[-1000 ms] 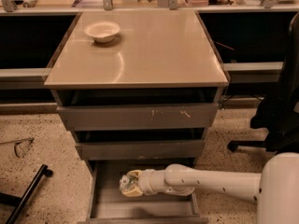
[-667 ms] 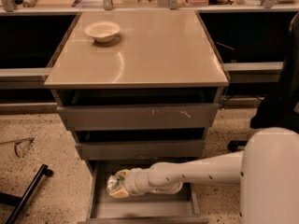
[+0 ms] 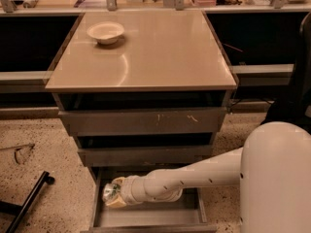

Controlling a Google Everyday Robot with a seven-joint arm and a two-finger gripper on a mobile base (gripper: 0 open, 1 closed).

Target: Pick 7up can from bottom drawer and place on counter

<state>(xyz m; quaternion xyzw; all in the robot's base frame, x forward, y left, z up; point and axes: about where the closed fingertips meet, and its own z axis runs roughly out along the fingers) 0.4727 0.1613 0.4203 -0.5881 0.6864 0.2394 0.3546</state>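
Note:
The bottom drawer (image 3: 146,218) is pulled open below the two upper grey drawers. My white arm reaches into it from the right. My gripper (image 3: 115,199) is at the drawer's left side, shut on the 7up can (image 3: 110,191), whose green and silvery end shows at the gripper's tip, slightly above the drawer's floor. The counter (image 3: 160,57) is the beige top of the cabinet, well above the gripper.
A white bowl (image 3: 105,32) sits at the counter's back left. The two upper drawers (image 3: 143,122) stand slightly open above my arm. A black bar (image 3: 30,198) lies on the speckled floor at the left. A dark chair (image 3: 294,91) stands at the right.
My gripper has moved left across the bottom drawer with the can in it, and my arm's large white body has come further into view at the right.

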